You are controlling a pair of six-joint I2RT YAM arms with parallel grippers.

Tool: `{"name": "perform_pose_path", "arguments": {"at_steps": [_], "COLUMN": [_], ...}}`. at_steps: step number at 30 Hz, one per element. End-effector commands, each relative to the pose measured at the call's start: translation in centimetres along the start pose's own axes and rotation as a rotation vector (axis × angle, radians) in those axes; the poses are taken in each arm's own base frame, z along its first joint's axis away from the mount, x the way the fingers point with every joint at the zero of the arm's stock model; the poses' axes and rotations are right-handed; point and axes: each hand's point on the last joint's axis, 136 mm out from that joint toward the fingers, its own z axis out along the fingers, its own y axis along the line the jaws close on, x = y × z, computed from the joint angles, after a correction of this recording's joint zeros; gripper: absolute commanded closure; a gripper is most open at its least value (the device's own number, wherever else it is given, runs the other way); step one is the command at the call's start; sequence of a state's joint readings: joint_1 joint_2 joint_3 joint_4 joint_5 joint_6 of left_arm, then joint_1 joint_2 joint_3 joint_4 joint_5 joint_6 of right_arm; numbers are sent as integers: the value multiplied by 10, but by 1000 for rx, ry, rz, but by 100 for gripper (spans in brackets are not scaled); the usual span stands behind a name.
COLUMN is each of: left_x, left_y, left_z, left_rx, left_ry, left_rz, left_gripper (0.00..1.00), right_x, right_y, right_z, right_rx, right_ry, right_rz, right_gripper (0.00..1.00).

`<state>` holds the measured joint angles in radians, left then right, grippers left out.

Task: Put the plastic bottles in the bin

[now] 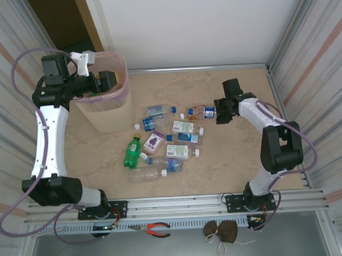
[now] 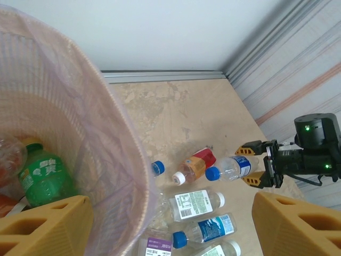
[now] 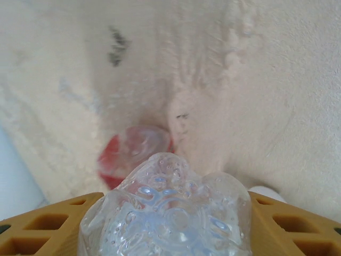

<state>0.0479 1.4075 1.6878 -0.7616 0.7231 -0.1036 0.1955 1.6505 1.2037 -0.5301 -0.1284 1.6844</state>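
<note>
Left gripper (image 1: 110,80) hangs over the mouth of the bin (image 1: 105,115) at the far left, jaws spread wide with nothing between them. Its wrist view looks down past the pink liner (image 2: 80,106) onto a green bottle (image 2: 45,178) lying inside. Just right of the bin, the loose plastic bottles (image 1: 163,142) lie on their sides in a cluster on the table (image 1: 245,153), some touching. At the cluster's far right an orange-brown bottle (image 2: 194,166) with a red label lies just beside the clear bottle (image 2: 230,168). That clear bottle has a blue cap, and the right gripper (image 2: 257,165) has its jaws closed on the base end, the cap pointing left toward the bin. It is lifted off the table. These bottles look empty or nearly so, and droplets show inside the held one, so I judge them very light, thin-walled and easy to dent. Smooth and round, they are likely to roll or squirt out of a hard pinch. The moulded base and the shoulder should be the stiffest spots. A grip across the labelled middle would balance better than one at the end, where the long body can swing.
</note>
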Motion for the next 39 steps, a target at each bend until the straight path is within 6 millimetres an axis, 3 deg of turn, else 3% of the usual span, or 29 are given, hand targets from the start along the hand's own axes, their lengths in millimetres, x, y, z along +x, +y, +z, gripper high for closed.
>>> {"name": "perform_pose_path", "arguments": {"at_steps": [1,7,11,19,24,33,36,39], "left_x": [-11,-9,-5,5,16,49,62,68], "left_y": [-32,-64,-87,-131,-165,-217,-232,-243], "left_z": [-11,-1,6,18,24,45,47,49], "left_rx": [73,155,215,346,465,658,745,803], "left_ry": [-52,-44,-34,-31,-44,-15,10,12], "left_rz": [62,126,169,241,308,392,433,461], "left_gripper": [21,22,21,21,21,18,18,17], "right_x": [-7,7,21,63,96,143,166,185], "right_y": [8,36,44,57,66,66,55,37], "right_z": [-27,-68,-98,-159,-209,-287,-302,-331], "right_rx": [-38,-225,-337,-644,-887,-1205,-1316,-1421], "right_ry": [-57,-90,-101,-74,-75,-129,-75,-65], "right_rz": [-170,-587,-816,-1127,-1292,-1488,-1612,-1734], "right_gripper": [50,56,55,56,59,61,61,61]}}
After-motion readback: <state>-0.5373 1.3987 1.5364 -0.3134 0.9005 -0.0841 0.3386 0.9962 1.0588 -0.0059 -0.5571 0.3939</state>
